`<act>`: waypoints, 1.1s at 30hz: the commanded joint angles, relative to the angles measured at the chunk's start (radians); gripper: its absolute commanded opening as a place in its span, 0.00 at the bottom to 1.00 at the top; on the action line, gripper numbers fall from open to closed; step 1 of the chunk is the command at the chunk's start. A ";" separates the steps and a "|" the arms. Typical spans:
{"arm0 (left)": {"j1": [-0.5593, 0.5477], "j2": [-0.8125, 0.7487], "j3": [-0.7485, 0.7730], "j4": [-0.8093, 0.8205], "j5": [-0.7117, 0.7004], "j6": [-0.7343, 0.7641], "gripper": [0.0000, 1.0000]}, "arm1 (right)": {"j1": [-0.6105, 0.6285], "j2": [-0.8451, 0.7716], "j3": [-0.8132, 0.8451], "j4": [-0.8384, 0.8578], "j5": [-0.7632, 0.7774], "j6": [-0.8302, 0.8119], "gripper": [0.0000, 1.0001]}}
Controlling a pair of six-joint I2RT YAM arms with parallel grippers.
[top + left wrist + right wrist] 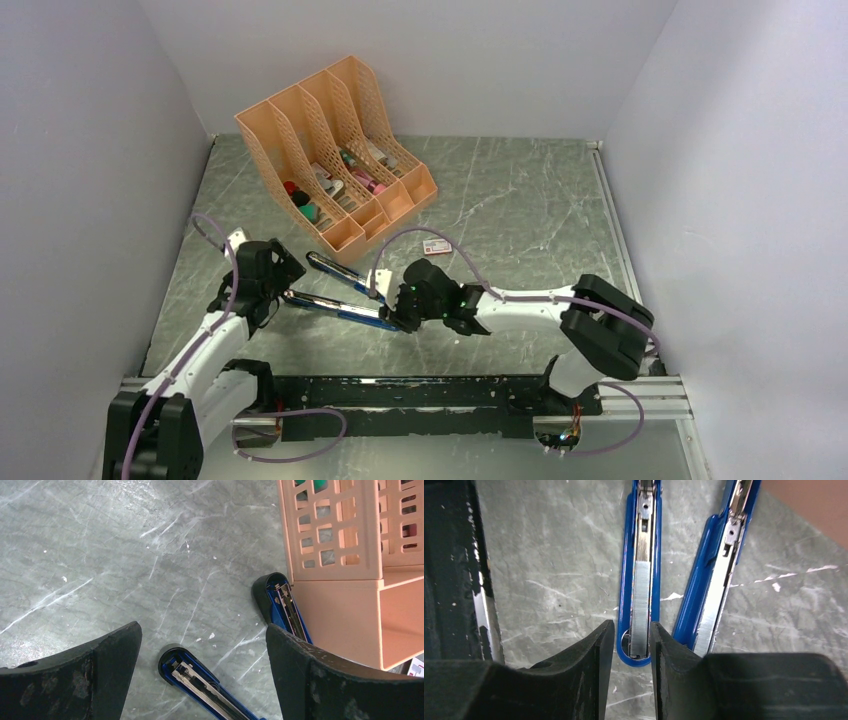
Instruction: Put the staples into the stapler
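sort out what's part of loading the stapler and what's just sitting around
Job in hand:
- stapler, opened flat
- staples, silvery strip in its channel
- right gripper, straddling that end
- left gripper, open

Lying about:
- peach file organizer and its clutter
- small white-and-red box

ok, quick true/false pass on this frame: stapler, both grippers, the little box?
1. The stapler lies opened out flat, its two blue halves spread on the table. True.
2. The left gripper is clamped on the stapler. False: its fingers stand wide open above the two stapler ends and hold nothing.
3. The white-and-red box sits inside the file organizer. False: it lies on the table just in front of the organizer.
4. The right gripper has its fingers close together at the end of one stapler half, where a silvery strip of staples lies in the channel. True.
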 commanded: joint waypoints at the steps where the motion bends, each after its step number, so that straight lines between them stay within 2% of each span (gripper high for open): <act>1: 0.011 0.012 0.013 0.020 0.009 0.007 0.98 | -0.013 0.056 0.007 0.003 -0.053 -0.023 0.36; 15: 0.018 0.041 0.024 0.027 0.020 0.013 0.98 | -0.018 0.129 0.019 -0.007 -0.055 -0.018 0.33; 19: 0.024 0.069 0.039 0.033 0.027 0.012 0.98 | -0.018 0.131 0.009 0.021 -0.032 -0.007 0.15; 23: 0.037 0.090 0.043 0.041 0.071 -0.004 0.97 | -0.023 0.138 0.001 0.025 -0.040 -0.003 0.02; 27: 0.046 0.072 0.017 0.016 0.159 -0.060 0.95 | -0.035 0.138 -0.007 0.020 -0.025 0.020 0.00; 33: 0.046 -0.026 -0.015 -0.109 0.128 -0.196 0.98 | -0.043 0.151 -0.002 0.003 0.004 0.104 0.00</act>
